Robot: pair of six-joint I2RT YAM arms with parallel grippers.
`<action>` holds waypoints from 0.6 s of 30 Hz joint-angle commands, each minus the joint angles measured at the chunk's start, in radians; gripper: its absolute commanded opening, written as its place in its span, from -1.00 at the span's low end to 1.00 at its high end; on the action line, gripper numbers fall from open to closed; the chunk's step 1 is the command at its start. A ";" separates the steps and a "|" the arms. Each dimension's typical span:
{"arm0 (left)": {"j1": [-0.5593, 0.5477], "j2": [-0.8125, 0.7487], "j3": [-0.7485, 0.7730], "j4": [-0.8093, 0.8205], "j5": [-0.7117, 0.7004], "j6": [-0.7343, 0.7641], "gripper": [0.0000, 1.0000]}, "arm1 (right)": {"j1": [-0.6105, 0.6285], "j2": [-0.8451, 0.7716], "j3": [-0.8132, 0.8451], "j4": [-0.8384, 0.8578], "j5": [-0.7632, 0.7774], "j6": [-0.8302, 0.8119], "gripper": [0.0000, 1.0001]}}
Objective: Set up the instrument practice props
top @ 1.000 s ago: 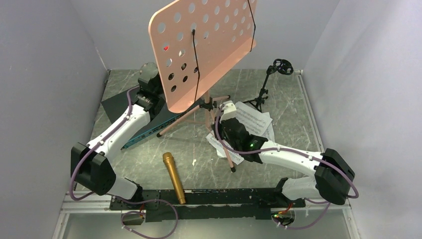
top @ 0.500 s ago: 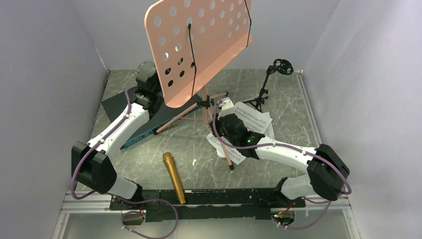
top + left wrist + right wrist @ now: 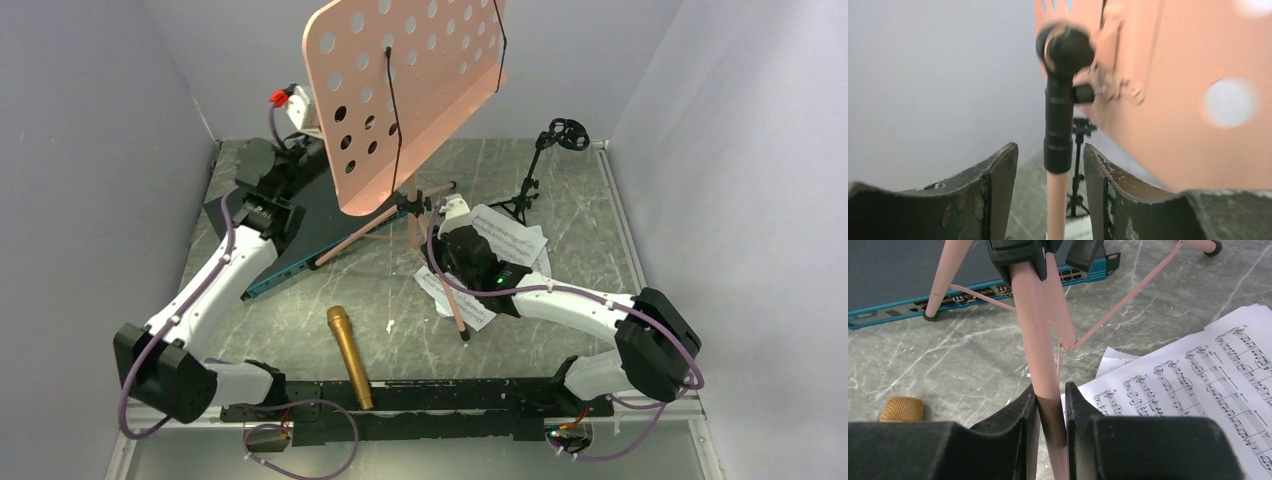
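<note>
One hold on the pink music stand (image 3: 420, 90); right end effector (image 3: 1050, 395) clamped on a leg (image 3: 1044, 340), seemingly steadying it upright; left end effector (image 3: 1050, 157) parted around the post (image 3: 1058, 125), holding nothing.

Table (image 3: 300, 315) bears microphone (image 3: 350, 357), music pages (image 3: 515, 240), perhaps panel (image 3: 305, 238).

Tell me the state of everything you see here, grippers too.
Music stand: standing, legs spread, desk up.
Sheet-music pages: lying flat on the table.
Gold microphone: lying on the table.
Mic stand: upright, clip empty.
Dark panel: flat on the table.
Left gripper: open around the stand's post.
Right gripper: shut on a stand leg.
</note>
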 commanded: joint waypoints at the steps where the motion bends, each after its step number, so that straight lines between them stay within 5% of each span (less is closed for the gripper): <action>1: 0.008 -0.072 0.005 0.106 -0.060 -0.002 0.20 | -0.036 0.030 -0.035 -0.165 0.125 0.053 -1.00; 10: 0.009 -0.126 -0.064 0.034 -0.129 0.041 0.85 | -0.035 0.031 -0.032 -0.169 0.118 0.013 -1.00; 18: 0.009 -0.246 -0.255 -0.141 -0.313 0.127 0.87 | -0.034 0.011 -0.030 -0.162 0.031 -0.023 -1.00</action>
